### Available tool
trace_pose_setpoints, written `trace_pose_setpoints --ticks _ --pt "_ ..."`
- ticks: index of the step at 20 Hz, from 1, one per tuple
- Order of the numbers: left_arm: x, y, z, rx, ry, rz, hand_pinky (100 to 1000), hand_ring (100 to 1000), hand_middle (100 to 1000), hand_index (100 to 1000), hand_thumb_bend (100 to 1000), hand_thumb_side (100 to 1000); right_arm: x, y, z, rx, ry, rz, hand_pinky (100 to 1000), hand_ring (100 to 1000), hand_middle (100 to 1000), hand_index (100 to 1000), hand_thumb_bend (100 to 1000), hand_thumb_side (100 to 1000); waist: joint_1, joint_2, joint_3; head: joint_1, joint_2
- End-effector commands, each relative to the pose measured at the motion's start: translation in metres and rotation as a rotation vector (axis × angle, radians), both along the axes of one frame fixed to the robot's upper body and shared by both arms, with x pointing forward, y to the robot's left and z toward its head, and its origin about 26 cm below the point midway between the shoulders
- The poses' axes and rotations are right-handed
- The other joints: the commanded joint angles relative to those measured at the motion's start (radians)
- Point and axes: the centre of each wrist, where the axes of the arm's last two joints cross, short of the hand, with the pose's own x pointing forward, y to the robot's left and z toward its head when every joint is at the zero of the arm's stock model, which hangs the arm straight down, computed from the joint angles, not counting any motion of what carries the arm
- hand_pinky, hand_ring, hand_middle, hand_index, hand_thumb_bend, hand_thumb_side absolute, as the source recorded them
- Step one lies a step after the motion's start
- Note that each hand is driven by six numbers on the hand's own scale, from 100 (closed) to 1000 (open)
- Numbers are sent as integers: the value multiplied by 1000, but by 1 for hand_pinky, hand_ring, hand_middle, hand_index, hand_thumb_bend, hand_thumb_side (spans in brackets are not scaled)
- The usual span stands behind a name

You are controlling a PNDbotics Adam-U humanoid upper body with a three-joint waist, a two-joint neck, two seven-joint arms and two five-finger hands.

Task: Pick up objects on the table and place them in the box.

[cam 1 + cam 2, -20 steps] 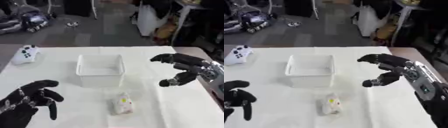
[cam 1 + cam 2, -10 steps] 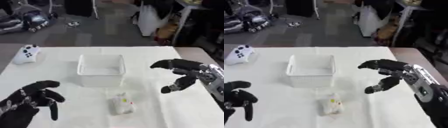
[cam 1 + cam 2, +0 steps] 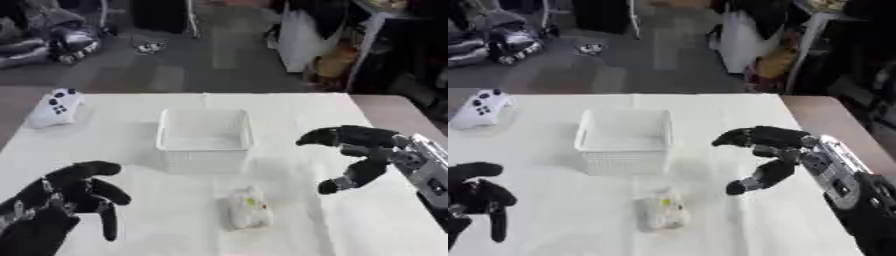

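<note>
A small pale, soft-looking packet with yellow and green markings [image 3: 246,212] lies on the white tabletop [image 3: 297,110], just in front of the near wall of a white, square plastic basket with perforated sides [image 3: 205,141]. The packet and the basket stand near one another but apart. The basket sits upright at the middle of the table; no contents can be made out inside it.

The robot's right hand [image 3: 363,152], black with a silver wrist section, is held above the table to the right of the basket and the packet. Its fingers [image 3: 319,136] reach toward the basket in a relaxed curve, and its thumb [image 3: 342,181] points down toward the tabletop, leaving a wide gap between them. The hand holds nothing and touches neither the packet nor the basket.

The robot's left hand [image 3: 63,197], also black, shows at the lower left corner, with fingers loosely curled and spread, holding nothing, well apart from the packet.

A white game controller with dark buttons [image 3: 55,106] rests near the far left edge of the table, well apart from the basket.

Beyond the table lies a grey floor [image 3: 175,70] with dark clutter at the far side.
</note>
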Motion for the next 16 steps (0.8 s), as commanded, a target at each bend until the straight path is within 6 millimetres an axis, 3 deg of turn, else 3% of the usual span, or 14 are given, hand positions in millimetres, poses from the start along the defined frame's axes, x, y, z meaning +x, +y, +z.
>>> trace_pose_setpoints --ticks 1,6,7,8,9,16 --pt "-1 0 8 9 -24 -15 395 737 864 924 457 952 -1 8 15 -19 -22 43 878 905 905 1000 766 1000 2 -11 1 6 -10" --pt "-1 -1 9 9 -25 -21 395 737 864 924 456 952 -2 26 2 -8 18 92 869 890 903 1000 781 1000 3 -10 5 2 -10" --pt "-1 -1 9 9 -25 -21 395 737 864 923 455 952 -2 29 1 -7 21 101 874 866 899 1000 845 1000 3 -10 6 1 -11" --pt "-1 -1 9 9 -25 -22 395 737 864 924 455 952 -2 32 -1 -8 24 111 875 875 903 1000 826 1000 3 -11 6 0 -10" --pt "-1 -1 9 9 -25 -23 395 737 864 924 454 953 -3 35 -3 -7 26 118 878 863 894 1000 862 1000 4 -10 6 0 -10" --pt "0 -2 10 6 -27 -29 396 737 864 923 455 952 -5 59 -26 -51 -7 61 915 892 888 1000 842 1000 6 -9 10 -5 -10"
